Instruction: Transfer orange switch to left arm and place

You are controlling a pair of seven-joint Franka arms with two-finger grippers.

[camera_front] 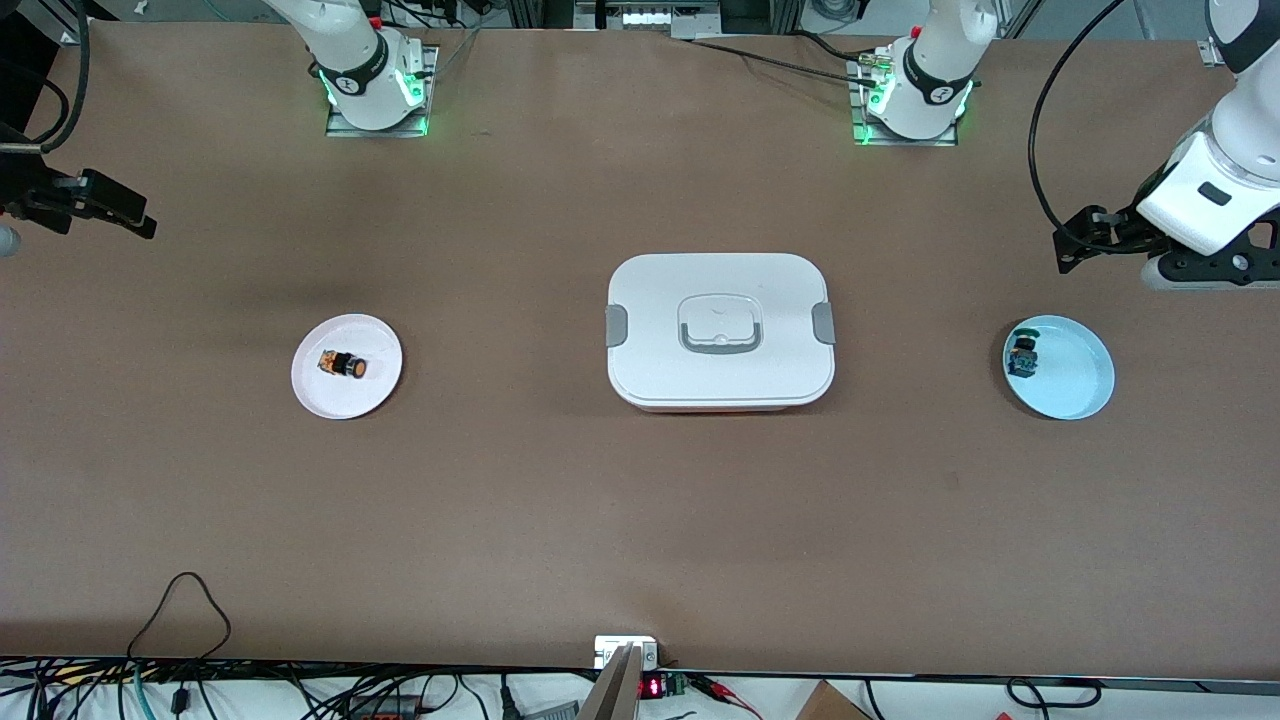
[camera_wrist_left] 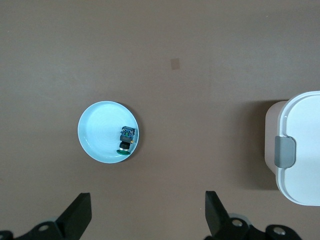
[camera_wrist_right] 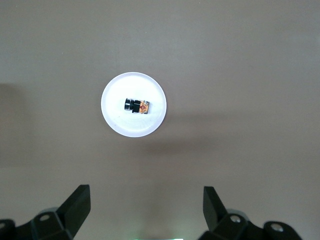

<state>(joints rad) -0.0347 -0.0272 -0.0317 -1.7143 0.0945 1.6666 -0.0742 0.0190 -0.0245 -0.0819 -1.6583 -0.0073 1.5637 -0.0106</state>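
Front view: box [camera_front: 720, 332] at frame centre on brown table [camera_front: 640, 520], lid on, grey clips on both ends. White plate [camera_front: 346, 365] at mid-left of frame, orange switch [camera_front: 342, 364] lying on its side in it. Blue plate [camera_front: 1059, 367] at mid-right of frame, green-capped switch [camera_front: 1023, 355] at its rim. Right gripper [camera_front: 125, 215] at upper-left edge, up over bare table, empty. Left gripper [camera_front: 1075, 245] at upper-right edge, up over bare table, empty.

Left wrist view: blue plate [camera_wrist_left: 108, 132] left of centre with green-capped switch [camera_wrist_left: 126, 139] inside; box [camera_wrist_left: 297, 150] corner at right edge. Fingers [camera_wrist_left: 77, 215] spread wide at bottom, holding nothing.

Right wrist view: white plate [camera_wrist_right: 133, 104] above centre, orange switch [camera_wrist_right: 137, 106] in its middle. Fingers [camera_wrist_right: 76, 204] spread wide at bottom, holding nothing.
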